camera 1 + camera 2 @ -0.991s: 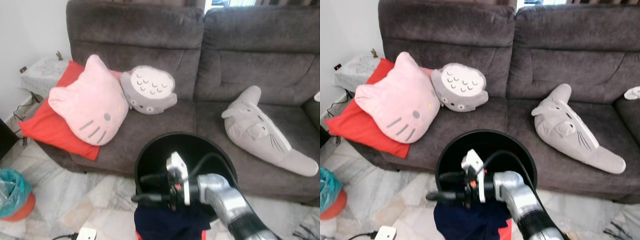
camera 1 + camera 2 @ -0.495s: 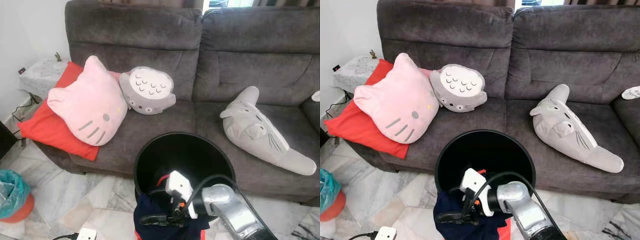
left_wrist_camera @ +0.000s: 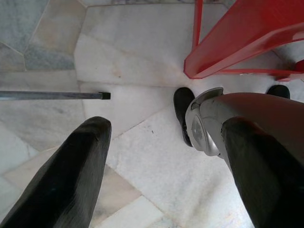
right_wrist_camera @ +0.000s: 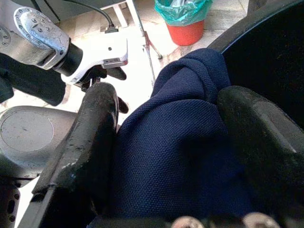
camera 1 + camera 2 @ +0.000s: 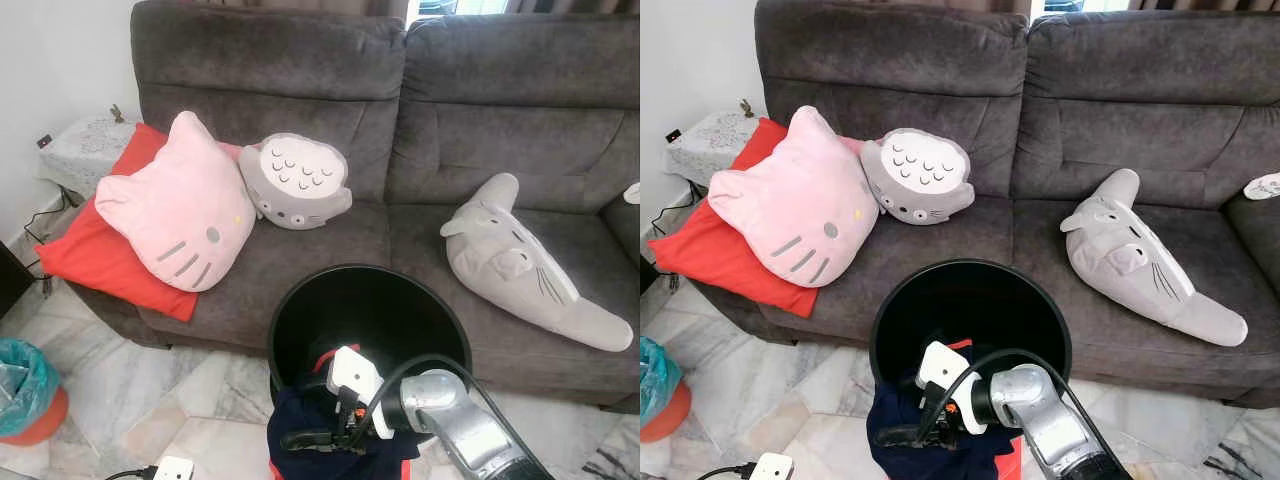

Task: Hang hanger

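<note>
Lowered right gripper (image 4: 161, 137) straddling navy garment (image 4: 175, 156)

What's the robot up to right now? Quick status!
Right gripper open around navy garment at black bin rim. Left gripper open, idle over floor. No hanger seen.

Navy knit garment (image 4: 183, 156): bunched and draped over the near rim of the black round bin (image 5: 1040, 300). Position: between the spread jaws, fabric touching both fingers.
</note>
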Robot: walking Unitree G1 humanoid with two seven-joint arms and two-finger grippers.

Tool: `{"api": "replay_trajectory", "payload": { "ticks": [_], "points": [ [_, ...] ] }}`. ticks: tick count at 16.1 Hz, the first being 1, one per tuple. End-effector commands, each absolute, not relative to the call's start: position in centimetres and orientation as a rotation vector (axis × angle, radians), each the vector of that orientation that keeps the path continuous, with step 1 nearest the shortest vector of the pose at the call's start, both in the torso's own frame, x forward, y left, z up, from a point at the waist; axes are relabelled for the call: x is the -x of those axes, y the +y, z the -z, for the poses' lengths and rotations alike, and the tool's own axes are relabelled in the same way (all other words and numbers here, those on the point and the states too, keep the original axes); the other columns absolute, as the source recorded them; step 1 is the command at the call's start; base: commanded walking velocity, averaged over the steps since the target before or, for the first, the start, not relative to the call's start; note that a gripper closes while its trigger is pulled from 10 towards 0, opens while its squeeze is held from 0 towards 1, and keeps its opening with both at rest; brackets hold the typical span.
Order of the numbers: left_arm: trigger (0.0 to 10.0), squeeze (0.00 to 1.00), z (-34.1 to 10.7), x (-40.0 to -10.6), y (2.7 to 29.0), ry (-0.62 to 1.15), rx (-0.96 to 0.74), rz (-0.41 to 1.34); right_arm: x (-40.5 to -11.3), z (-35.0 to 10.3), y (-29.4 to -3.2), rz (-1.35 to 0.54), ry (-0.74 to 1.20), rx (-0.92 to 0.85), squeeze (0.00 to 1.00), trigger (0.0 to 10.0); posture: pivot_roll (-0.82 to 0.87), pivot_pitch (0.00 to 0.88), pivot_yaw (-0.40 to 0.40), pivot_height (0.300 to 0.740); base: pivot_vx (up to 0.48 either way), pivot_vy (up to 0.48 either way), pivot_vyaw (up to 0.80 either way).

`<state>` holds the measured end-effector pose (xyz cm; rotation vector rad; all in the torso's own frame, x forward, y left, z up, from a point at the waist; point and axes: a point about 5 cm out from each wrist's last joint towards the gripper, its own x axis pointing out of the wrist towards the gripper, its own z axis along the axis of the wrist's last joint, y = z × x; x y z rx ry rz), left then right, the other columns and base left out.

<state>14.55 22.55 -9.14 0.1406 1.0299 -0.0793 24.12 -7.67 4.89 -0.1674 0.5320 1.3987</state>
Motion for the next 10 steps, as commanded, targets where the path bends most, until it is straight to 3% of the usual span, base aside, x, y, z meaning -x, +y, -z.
{"api": "replay_trajectory", "payload": {
  "ticks": [1, 10],
  "points": [
    [10.0, 0.0, 9.31, -14.22, 22.44, 1.046, -0.134, 0.082, -23.97, -5.29, -7.42, -1.418, 0.515, 0.177, 0.0, 0.0, -0.03, 0.0, 0.027, 0.74, 0.0, 0.0, 0.0],
    [10.0, 0.0, 9.31, -14.24, 22.4, 1.046, -0.133, 0.084, -23.95, -5.47, -7.4, -1.429, 0.512, 0.168, 0.0, 0.0, -0.03, 0.0, 0.025, 0.74, 0.0, 0.0, 0.0]
  ]
}}
